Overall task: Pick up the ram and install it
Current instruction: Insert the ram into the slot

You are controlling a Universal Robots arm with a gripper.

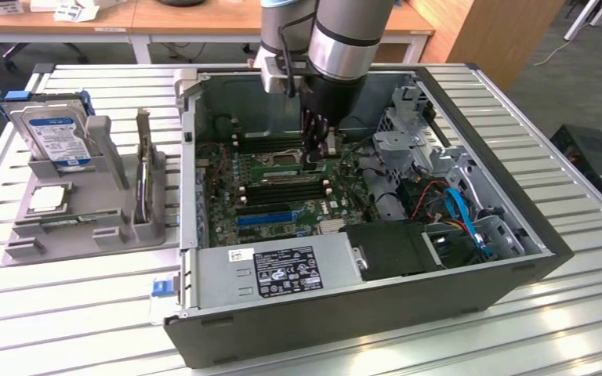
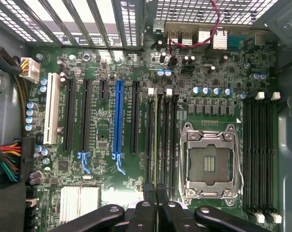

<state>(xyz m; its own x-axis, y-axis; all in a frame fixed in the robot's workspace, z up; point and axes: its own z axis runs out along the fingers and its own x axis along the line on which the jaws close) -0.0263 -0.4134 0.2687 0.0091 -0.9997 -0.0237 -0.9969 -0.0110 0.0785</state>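
The claw [image 2: 156, 200], black fingers [image 2: 146, 215] pressed together, hangs over black memory slots [image 2: 172, 140] on a green motherboard [image 2: 208, 77], between a blue expansion slot [image 2: 118, 118] and a silver processor socket [image 2: 209, 164].

Bright, even light from above: the slatted table [image 1: 552, 329] glares white at the exterior view's near right, while the case [image 1: 385, 321] interior lies shaded. In the wrist view the vent grille [image 2: 208, 9] washes out, the ram [image 2: 157, 140] shows a thin pale edge, and the gripper [image 2: 156, 212] is flat black.

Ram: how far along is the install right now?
Done: the ram is picked up and inside the open case. In hand: the gripper is shut on it, edge-on among the memory slots beside the CPU socket. Left: full seating isn't visible; grip not yet released.
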